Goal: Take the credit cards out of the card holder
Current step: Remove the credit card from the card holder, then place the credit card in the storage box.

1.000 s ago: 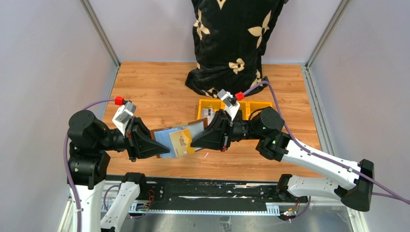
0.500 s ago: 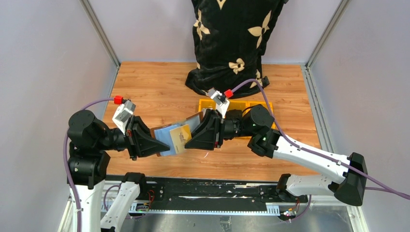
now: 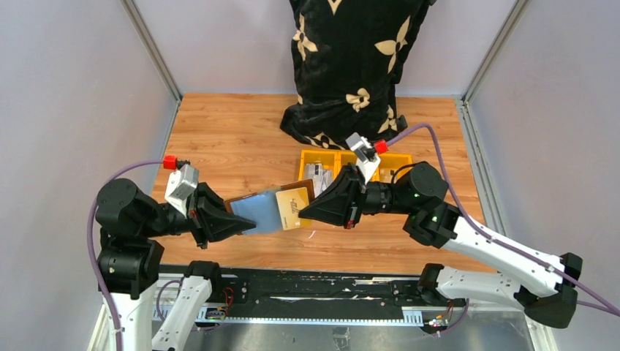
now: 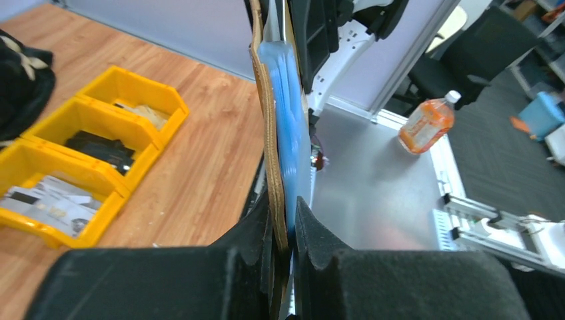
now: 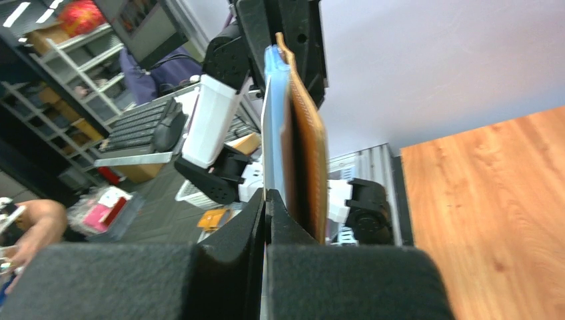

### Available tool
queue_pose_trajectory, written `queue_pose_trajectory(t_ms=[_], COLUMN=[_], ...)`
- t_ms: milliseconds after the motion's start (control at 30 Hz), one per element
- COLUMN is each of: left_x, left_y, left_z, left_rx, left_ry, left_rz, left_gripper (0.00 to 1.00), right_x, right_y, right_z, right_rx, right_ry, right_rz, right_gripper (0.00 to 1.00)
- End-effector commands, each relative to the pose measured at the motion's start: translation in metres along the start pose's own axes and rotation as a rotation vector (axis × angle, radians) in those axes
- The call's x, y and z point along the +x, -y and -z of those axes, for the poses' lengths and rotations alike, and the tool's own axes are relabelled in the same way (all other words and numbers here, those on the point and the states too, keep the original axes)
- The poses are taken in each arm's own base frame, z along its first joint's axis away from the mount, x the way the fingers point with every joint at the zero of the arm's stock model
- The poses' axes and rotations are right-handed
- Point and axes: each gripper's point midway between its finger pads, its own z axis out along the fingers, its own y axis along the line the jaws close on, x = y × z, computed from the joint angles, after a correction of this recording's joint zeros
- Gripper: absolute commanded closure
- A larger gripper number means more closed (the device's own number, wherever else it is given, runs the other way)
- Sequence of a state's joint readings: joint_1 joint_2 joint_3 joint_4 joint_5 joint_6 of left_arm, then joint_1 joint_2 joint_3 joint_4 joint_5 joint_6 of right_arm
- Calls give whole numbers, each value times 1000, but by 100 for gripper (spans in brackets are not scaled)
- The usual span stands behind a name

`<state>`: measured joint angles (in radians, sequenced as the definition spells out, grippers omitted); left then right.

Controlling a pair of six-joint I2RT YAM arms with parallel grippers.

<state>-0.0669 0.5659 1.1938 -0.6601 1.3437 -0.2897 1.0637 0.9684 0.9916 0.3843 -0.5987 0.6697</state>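
The brown card holder (image 3: 301, 186) hangs open above the table's near middle, showing a blue inner face (image 3: 259, 213). My left gripper (image 3: 237, 221) is shut on its left edge. In the left wrist view the holder (image 4: 270, 133) stands edge-on between the left gripper's (image 4: 286, 217) jaws. A tan credit card (image 3: 292, 207) sticks out of the holder's right side, and my right gripper (image 3: 303, 212) is shut on it. In the right wrist view the right gripper (image 5: 266, 203) pinches the card's thin edge (image 5: 265, 153), with the holder (image 5: 308, 147) just beside it.
A row of yellow bins (image 3: 351, 162) holding small items stands behind the right gripper, also seen from the left wrist as bins (image 4: 80, 147). A black bag with a tan flower print (image 3: 351, 66) stands at the back. Walls close in both sides.
The right gripper reached in over the holder, then drew back to the right with the tan card sliding further out. The left arm shifted slightly left with the holder.
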Motion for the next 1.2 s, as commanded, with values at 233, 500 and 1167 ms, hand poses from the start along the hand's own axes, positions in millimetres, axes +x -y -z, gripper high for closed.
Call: queue_pose_trajectory(t_ms=[233,500,1167], left_x=[-6,2,38], left_y=[-16,-34,-25], left_z=[13,30,31], left_rx=[-211,-354,-273], left_ry=[58,19,-35], left_rz=[-519,-968,-1507], left_gripper=[100,100,100], right_x=[-20,0,41], right_y=[32,82,232], right_z=[51,74,240], right_rx=[341,560,1287], right_ry=[53,0,-104], right_rz=[217,225,-111], right_gripper=[100,100,100])
